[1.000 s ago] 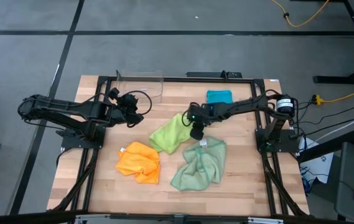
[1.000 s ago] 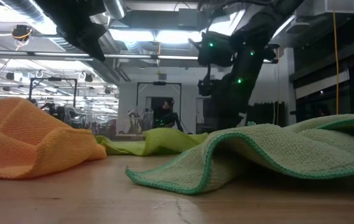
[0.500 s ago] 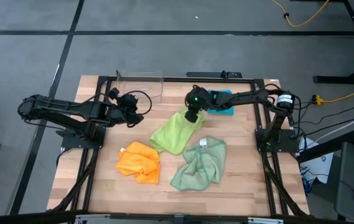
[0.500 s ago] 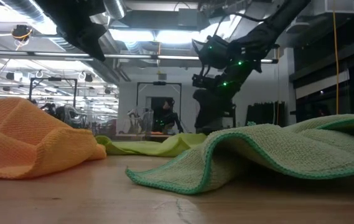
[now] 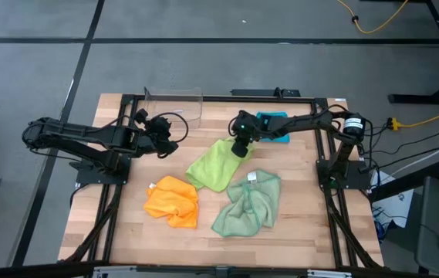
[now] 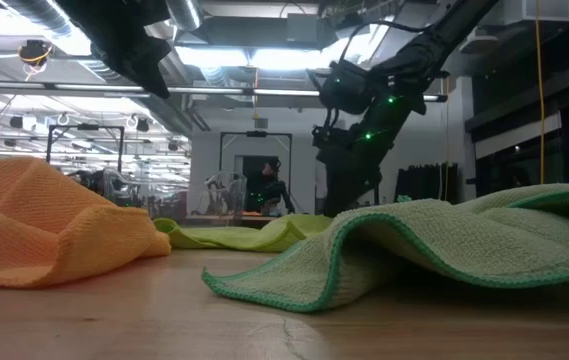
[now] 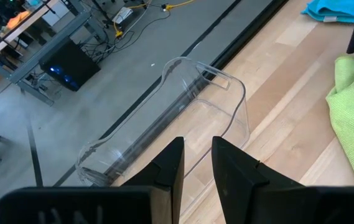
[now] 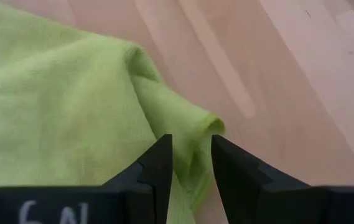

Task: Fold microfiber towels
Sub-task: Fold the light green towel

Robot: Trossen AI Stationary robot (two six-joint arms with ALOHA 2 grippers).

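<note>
We hold the right gripper [image 8: 189, 163], jaws slightly apart and empty, right over the far corner of the lime green towel [image 5: 214, 164] mid-table, far nearer than the left arm.

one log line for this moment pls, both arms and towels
right gripper: over lime green towel corner, fingers astride fold | left gripper: waiting near clear bin, holding nothing | orange, sage unfolded | teal at back
</note>
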